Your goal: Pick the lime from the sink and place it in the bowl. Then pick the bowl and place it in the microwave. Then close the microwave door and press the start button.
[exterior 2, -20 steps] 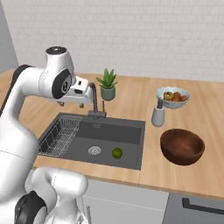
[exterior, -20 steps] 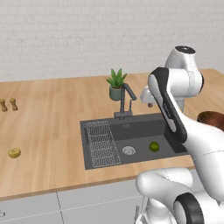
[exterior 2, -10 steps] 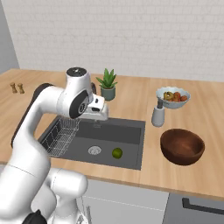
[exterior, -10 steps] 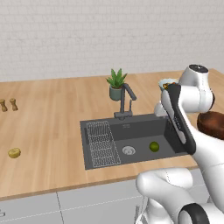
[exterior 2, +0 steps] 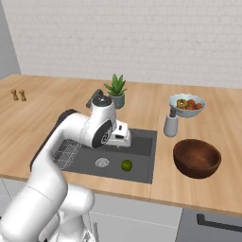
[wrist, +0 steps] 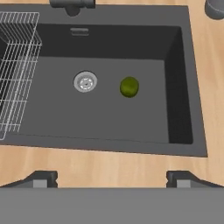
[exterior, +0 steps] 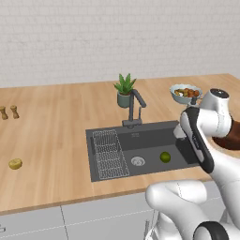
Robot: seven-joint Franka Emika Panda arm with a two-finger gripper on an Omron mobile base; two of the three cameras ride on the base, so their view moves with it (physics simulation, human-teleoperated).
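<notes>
**Arm poised over the sink, lime not yet picked**

Left base view: the small round green lime (exterior: 165,157) lies on the floor of the dark grey recessed sink (exterior: 154,136), to the right of the round steel drain (exterior: 137,161) and well apart from the white wire rack (exterior: 108,153) at the basin's left end. The white arm bends over the sink's right side and hides most of the dark reddish-brown wooden bowl (exterior: 229,138), of which a sliver shows on the counter behind it. A small yellow fruit (exterior: 15,163) sits far off on the left of the wooden counter (exterior: 51,136).

Right base view: the lime (exterior 2: 126,165) rests near the middle of the sink (exterior 2: 143,158), just right of the drain (exterior 2: 102,162). The wooden bowl (exterior 2: 196,158) stands empty on the counter to the right of the basin. Behind it is a pale bowl of mixed colourful food (exterior 2: 187,104), and behind the sink a potted green plant (exterior 2: 116,90).

Hand view: the gripper (wrist: 112,178) looks down into the basin from above its front rim, its two dark finger tips spread wide with nothing between them. The lime (wrist: 129,86) lies ahead and slightly right of centre, clear of the drain (wrist: 85,81).

By my reading, the task is at its very start: the lime is still in the sink and the bowl is empty. Everything is left, from the descent and grasp to the microwave steps.
</notes>
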